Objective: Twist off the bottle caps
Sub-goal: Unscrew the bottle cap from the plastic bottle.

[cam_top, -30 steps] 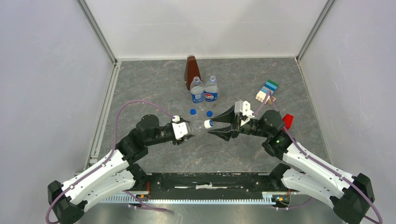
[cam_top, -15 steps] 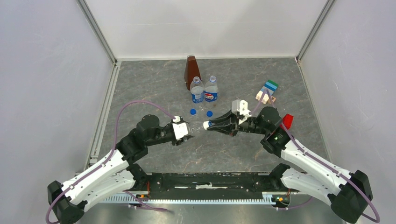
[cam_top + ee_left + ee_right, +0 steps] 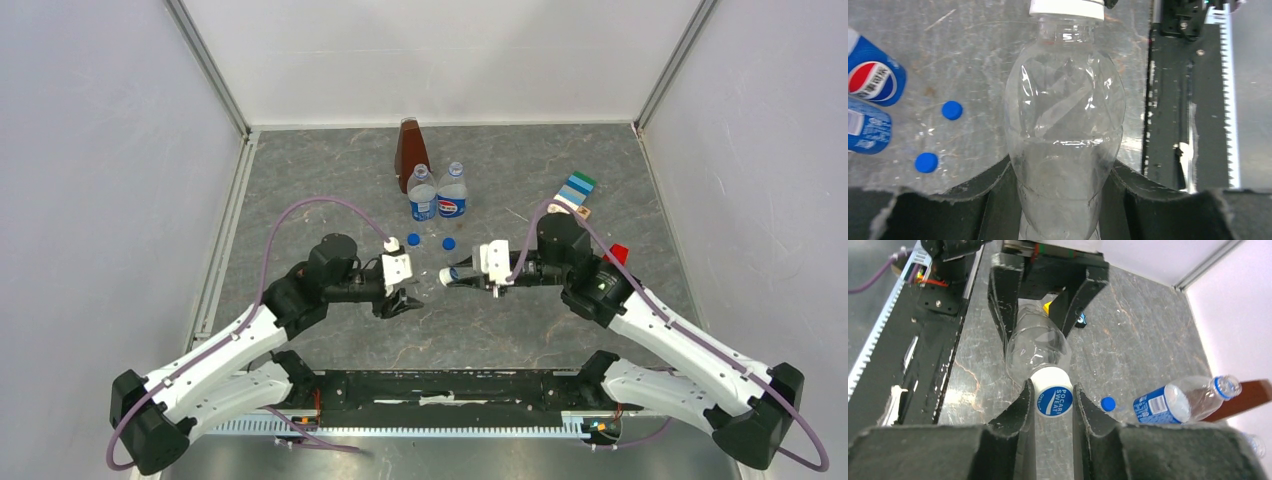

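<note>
The white cap (image 3: 1054, 402) with its blue mark sits on the neck of the unlabelled bottle (image 3: 1065, 125), which lies level in the air over the middle of the bench (image 3: 330, 180). The right gripper (image 3: 1053, 390) is clamped tight on that cap; the left gripper (image 3: 1063, 172), partly closed, grips the bottle's body. Toward the far edge, two blue caps (image 3: 413, 239) (image 3: 449, 243) lie loose just before two upright labelled bottles (image 3: 422, 197) (image 3: 452, 194), with a brown pyramid-shaped object (image 3: 410, 150) behind them.
</note>
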`<action>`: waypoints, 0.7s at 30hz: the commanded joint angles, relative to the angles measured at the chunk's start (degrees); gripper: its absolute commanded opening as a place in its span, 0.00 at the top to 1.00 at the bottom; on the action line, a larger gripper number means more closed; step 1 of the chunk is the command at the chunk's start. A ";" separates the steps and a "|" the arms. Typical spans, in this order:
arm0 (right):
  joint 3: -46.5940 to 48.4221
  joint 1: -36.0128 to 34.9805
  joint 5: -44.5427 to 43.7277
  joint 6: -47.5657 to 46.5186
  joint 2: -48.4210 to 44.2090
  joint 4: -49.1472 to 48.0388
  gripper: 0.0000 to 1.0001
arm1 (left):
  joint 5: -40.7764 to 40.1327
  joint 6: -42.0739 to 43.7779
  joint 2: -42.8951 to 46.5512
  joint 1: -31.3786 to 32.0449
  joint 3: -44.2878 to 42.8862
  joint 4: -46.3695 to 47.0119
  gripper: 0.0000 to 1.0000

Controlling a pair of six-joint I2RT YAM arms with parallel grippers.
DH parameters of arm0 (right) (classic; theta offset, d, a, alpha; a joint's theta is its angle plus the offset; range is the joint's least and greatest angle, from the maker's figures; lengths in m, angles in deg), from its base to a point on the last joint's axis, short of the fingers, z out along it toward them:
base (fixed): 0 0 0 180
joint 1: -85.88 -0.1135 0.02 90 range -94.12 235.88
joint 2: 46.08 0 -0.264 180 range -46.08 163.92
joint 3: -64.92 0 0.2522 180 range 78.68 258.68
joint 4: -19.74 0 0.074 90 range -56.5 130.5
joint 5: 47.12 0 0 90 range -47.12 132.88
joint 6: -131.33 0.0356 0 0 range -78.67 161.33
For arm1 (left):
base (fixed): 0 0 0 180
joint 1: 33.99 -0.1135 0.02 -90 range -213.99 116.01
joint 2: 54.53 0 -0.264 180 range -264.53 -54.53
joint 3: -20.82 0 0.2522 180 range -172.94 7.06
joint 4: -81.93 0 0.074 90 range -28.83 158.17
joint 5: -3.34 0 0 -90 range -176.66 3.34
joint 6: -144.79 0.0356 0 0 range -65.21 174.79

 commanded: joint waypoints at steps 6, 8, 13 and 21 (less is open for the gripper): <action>2.77 -6.64 3.63 -19.82 2.84 13.05 1.00 | 21.49 -10.32 3.68 -3.20 -6.90 11.67 0.98; 2.34 -7.03 3.85 -20.33 2.65 13.66 1.00 | 22.83 -11.25 4.24 -4.78 -6.74 12.26 0.98; 0.07 -7.05 1.22 -13.56 -0.62 5.81 0.92 | 17.30 -10.54 5.17 -5.42 -5.32 11.95 0.98; -8.32 -6.82 -19.91 16.89 -8.76 -20.47 0.31 | 6.97 -5.95 9.10 -4.31 1.64 15.81 0.98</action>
